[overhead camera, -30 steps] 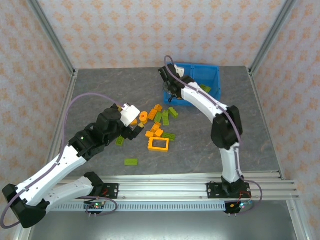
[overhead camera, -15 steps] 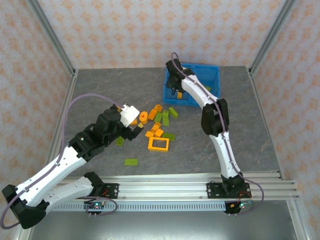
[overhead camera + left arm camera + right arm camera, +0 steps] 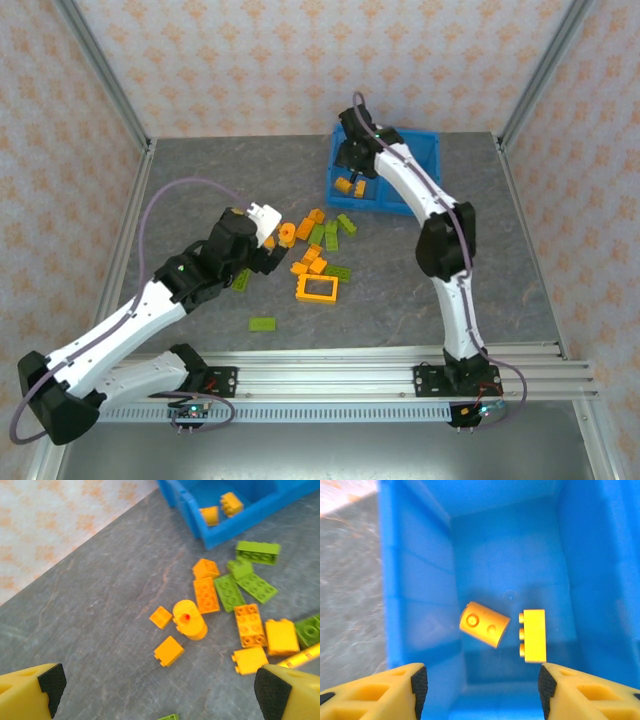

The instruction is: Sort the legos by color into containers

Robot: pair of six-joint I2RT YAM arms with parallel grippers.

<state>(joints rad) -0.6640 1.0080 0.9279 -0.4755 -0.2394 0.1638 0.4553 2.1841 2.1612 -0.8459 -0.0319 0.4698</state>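
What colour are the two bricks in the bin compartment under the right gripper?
Orange, both the tilted brick and its neighbour; clearest in the right wrist view.

Left wrist view: left gripper (image 3: 161, 685), finger ends in frame, rest cut by bottom edge. Blue bin (image 3: 235, 527) cropped at top, I get one corner. Green brick (image 3: 170, 716) at bottom edge mere sliver; second green brick (image 3: 309, 630) cut by right edge. Orange frame (image 3: 305, 654) shows as thin strip, rest behind right finger and off frame.

Right wrist view: right gripper (image 3: 482, 680) fingers cropped at bottom; table (image 3: 345, 580) beside bin blurred.

Top view: right arm (image 3: 410, 185) hides bin's divider and part of right compartment (image 3: 420, 150); I can't tell contents there.
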